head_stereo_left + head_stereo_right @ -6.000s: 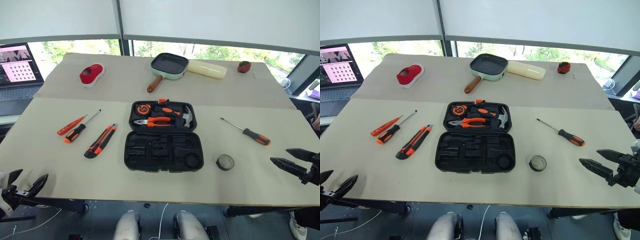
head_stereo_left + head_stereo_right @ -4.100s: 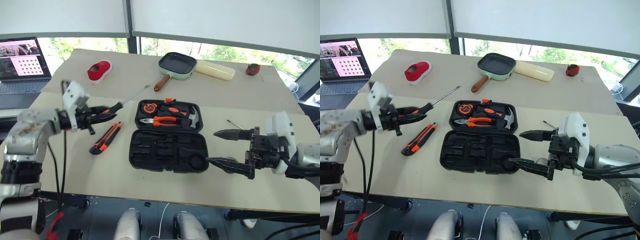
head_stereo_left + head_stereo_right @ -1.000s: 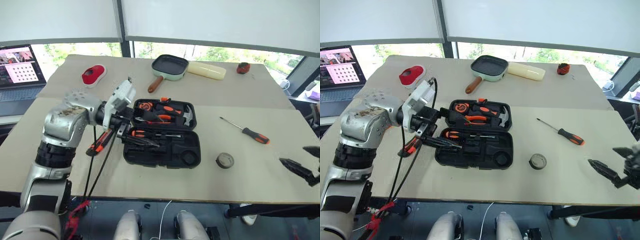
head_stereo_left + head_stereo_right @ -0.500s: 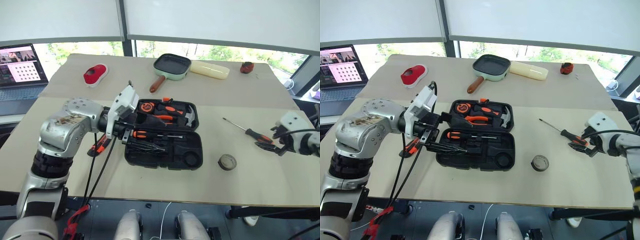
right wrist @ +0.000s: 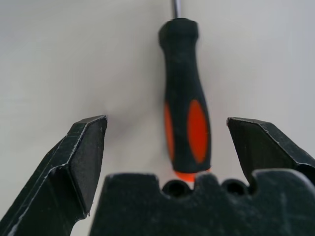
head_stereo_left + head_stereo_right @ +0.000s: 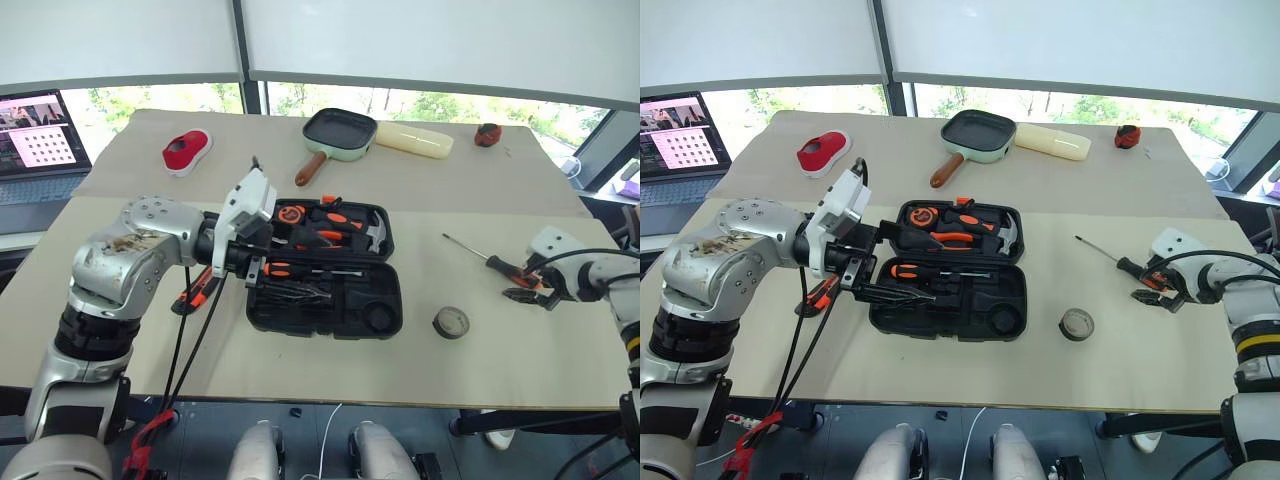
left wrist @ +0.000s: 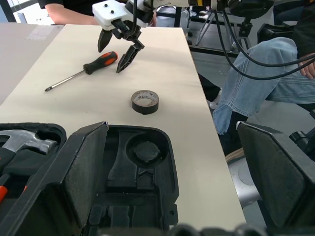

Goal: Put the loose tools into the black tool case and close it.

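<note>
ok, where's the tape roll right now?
The tape roll lies flat on the table on the robot's right, between the black tool case and the right tool, nearer the case.

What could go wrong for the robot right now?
The right gripper has its fingers open around the screwdriver handle; the round handle might roll or slip as they close. The left gripper hangs open over the black tool case, so it could bump the tools already inside. The tape roll and utility knife are not yet packed.
</note>
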Controlling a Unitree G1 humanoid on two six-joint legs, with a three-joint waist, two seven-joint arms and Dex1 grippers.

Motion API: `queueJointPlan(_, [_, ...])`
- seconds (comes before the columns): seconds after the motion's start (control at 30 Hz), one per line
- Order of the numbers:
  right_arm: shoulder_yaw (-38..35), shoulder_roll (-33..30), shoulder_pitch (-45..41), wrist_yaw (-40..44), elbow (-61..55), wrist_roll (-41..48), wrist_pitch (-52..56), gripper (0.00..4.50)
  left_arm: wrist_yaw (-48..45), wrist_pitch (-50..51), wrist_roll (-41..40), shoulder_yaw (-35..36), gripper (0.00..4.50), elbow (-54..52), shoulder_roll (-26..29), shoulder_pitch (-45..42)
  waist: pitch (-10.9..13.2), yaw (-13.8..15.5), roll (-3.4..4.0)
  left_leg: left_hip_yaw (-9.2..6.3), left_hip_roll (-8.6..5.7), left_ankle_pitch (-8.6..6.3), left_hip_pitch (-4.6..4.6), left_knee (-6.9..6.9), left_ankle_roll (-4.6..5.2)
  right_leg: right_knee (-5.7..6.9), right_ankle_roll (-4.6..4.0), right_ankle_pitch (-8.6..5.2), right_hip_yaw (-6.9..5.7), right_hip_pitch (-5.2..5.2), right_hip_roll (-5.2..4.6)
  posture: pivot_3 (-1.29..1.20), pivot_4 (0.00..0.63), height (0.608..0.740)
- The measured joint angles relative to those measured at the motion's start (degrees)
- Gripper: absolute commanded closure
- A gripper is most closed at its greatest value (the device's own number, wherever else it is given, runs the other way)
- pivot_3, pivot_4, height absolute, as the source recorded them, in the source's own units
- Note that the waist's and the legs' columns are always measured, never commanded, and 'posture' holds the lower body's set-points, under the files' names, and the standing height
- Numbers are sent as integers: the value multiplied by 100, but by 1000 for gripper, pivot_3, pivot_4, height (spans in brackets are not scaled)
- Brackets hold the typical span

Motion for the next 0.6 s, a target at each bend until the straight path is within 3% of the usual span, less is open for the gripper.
queueJointPlan(0.27, [9, 124, -129, -189, 375, -132, -196, 3395, 10, -119, 1, -6, 0, 92, 1, -11, 0, 5, -1, 0, -1, 0, -1, 0, 0, 0, 0, 0, 0, 0, -1, 0, 150, 740])
queueJointPlan(0.5, [-229, 119, -41, -5, 207, 19, 149, 3460, -25, -170, 4, -18, 0, 112, 39, -11, 1, 18, 0, -1, -1, 0, -2, -2, 0, 0, 0, 0, 0, -2, -1, 0, 150, 740])
queueJointPlan(0.6, [-564, 85, 303, 453, -737, 523, 936, 3460, -154, -225, 10, -20, 0, 93, 316, 78, 9, 15, 14, 0, -1, 0, -6, -7, 0, 0, 0, 0, 2, -9, -1, 0, 150, 740])
